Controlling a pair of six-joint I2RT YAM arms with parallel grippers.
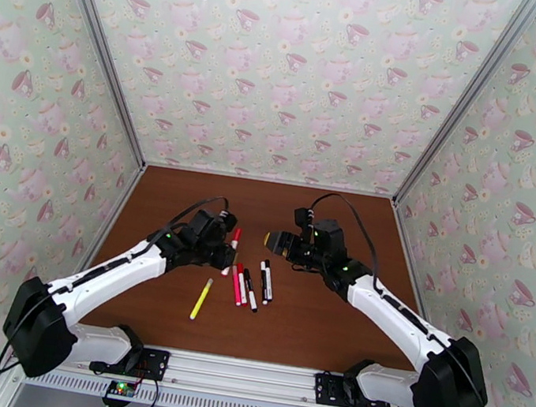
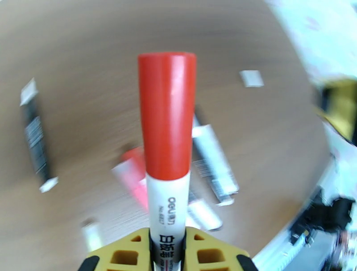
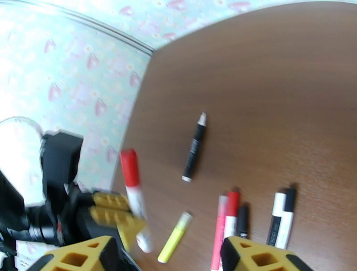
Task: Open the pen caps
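Left wrist view: the left hand (image 2: 166, 252) is pressed together on the white barrel of a red-capped pen (image 2: 166, 200), which is pinched between its two yellow fingers (image 2: 120, 256). The red cap (image 2: 167, 116) is seated on the barrel and is pointed away from the camera, above the brown table (image 2: 89, 53). Blurred pens are seen lying on the table behind it. In the right wrist view the right hand (image 3: 169, 256) is shown spread, with its yellow fingertips wide apart at the bottom edge and nothing gripped between them. The held pen is seen there at the left, raised off the table, cap end up and tilted slightly. A lone black pen (image 3: 194, 149) is laid apart from the rest, further out on the table. Nearer, a yellow pen (image 3: 174, 236) is laid at a slant, and just right of it a pink pen (image 3: 218, 227), a white pen with a red cap (image 3: 231, 214) and a short black pen (image 3: 242, 220) are laid side by side, close or touching. A black-and-white pair (image 3: 281, 220) is laid next to them with a small gap. Caps are seen fitted on the pens where the ends can be made out. In the top external view both hands are held over the middle of the table, facing each other, with the group of pens just in front of them.
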